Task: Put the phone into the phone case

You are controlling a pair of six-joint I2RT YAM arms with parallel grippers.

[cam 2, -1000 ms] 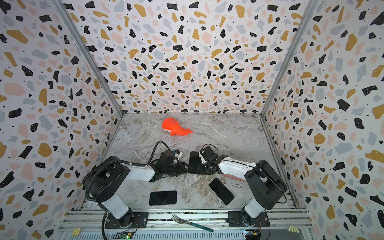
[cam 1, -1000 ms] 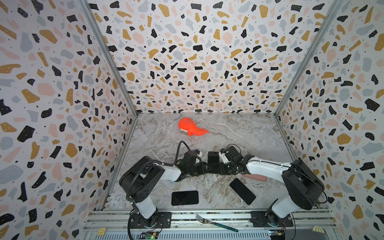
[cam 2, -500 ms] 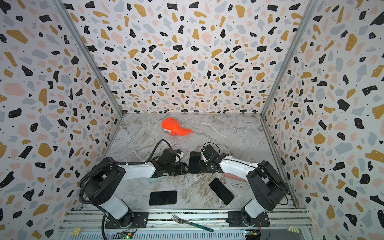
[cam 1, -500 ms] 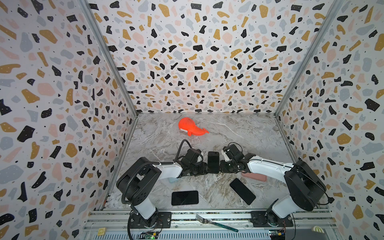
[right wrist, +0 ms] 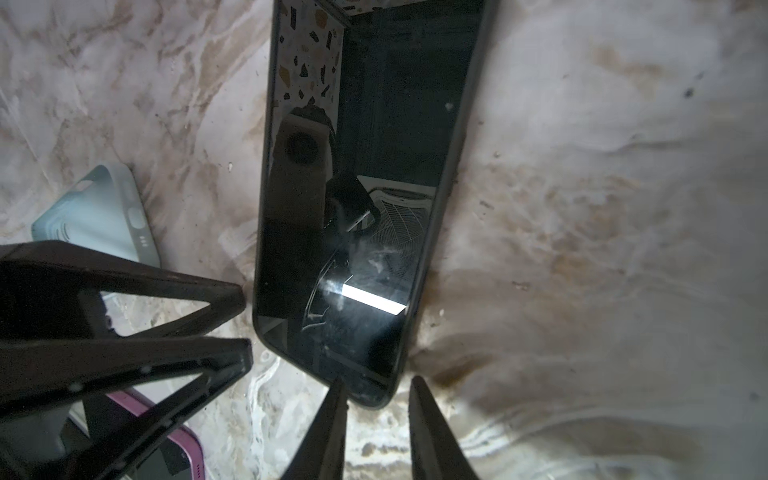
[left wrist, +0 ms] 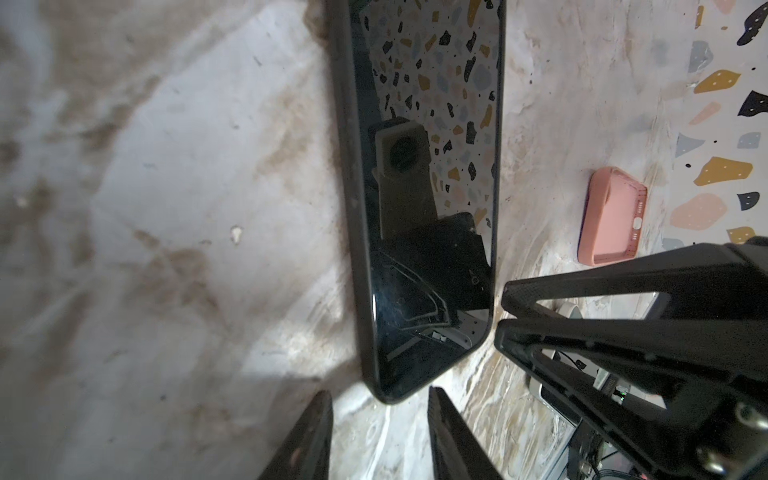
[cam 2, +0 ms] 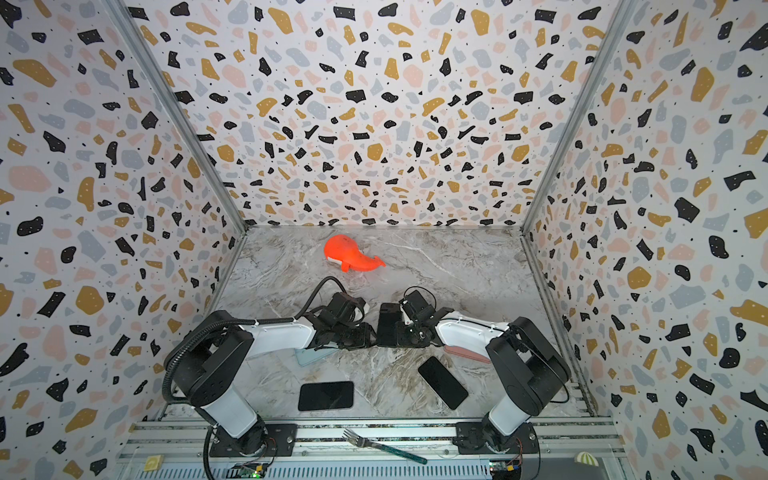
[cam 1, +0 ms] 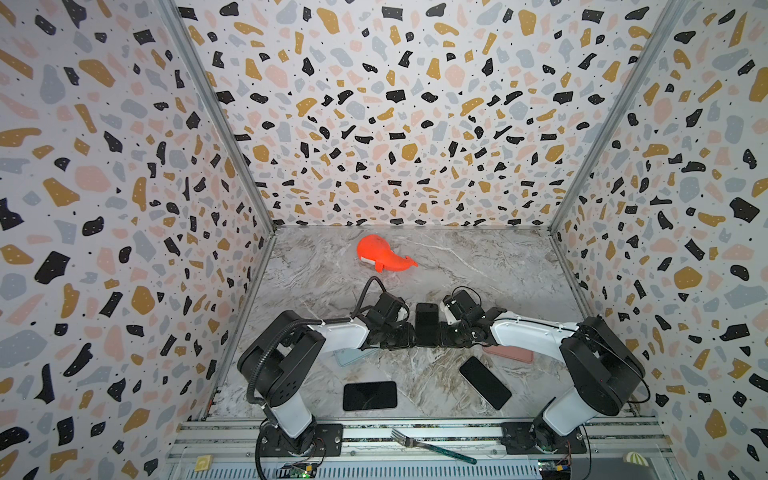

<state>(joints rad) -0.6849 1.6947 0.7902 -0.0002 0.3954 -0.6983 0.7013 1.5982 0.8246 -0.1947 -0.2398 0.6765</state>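
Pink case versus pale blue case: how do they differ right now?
Colour: the pink case is salmon, the pale blue case light blue-grey. Position: in both top views the pink case lies right of the central phone, the pale blue case left of it. Both lie flat on the table.
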